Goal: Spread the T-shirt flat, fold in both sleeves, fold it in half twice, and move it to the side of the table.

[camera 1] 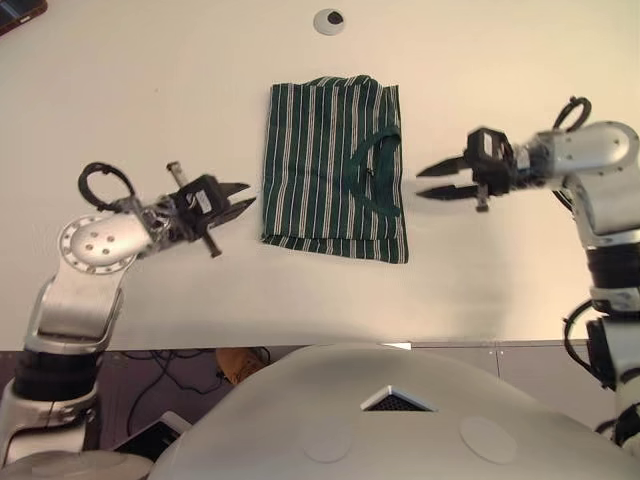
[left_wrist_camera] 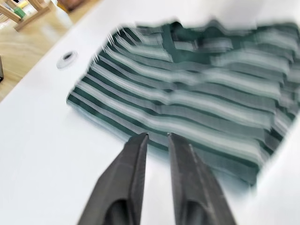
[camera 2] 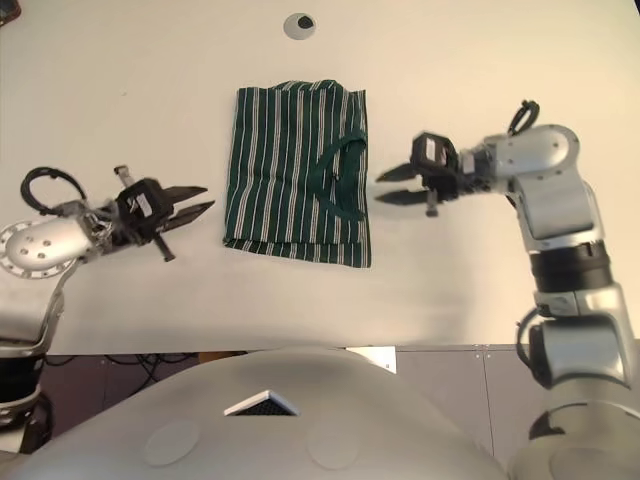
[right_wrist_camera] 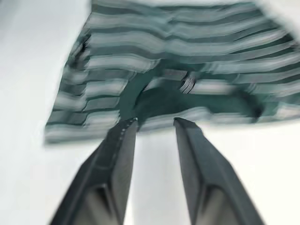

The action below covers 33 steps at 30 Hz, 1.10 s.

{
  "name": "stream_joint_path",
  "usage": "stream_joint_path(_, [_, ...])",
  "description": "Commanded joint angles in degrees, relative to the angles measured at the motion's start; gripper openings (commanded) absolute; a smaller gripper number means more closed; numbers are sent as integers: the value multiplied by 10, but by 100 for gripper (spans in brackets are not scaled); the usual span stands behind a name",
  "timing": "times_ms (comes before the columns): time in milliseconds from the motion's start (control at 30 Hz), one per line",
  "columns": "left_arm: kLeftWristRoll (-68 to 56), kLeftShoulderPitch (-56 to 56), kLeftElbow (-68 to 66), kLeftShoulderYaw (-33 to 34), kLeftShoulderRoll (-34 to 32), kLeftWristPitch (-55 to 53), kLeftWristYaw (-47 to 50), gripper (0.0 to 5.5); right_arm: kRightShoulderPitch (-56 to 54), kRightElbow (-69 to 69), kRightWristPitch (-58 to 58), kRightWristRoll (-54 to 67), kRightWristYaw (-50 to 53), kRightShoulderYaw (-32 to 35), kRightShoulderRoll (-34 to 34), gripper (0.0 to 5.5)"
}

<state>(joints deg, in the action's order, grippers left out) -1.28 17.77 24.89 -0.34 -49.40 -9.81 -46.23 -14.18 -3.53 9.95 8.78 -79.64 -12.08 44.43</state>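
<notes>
Green T-shirt with white stripes [camera 1: 330, 170] lies folded into a rectangle mid-desk on the white desk [camera 1: 150, 80], collar toward my right. My left fingers [camera 1: 238, 186] are just beside its left edge, parted, holding nothing. My right fingers [camera 1: 440, 166] are near the collar edge, released and empty.
</notes>
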Motion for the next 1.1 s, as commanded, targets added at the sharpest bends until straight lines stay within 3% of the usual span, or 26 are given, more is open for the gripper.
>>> stream_joint_path(33, [143,49,-67,-39,-48,151,43,139,53,3,-120,-44,11,-23,20,208])
stream_joint_path(133, [219,41,-116,-84,-36,219,79,139,101,-12,-235,-103,91,-39,-5,214])
stream_joint_path(367, [276,-7,-151,-134,-24,277,95,139,111,-49,-354,-163,227,-50,-53,214])
stream_joint_path(600, [293,-61,-141,-179,-8,287,71,139,109,-56,-454,-209,233,-93,-29,214])
stream_joint_path(833, [301,-57,-137,-180,-19,288,78,139,66,-88,-547,-237,243,-84,29,214])
stream_joint_path(1100, [319,-79,-147,-190,-29,314,69,139,69,-108,-575,-268,267,-129,5,214])
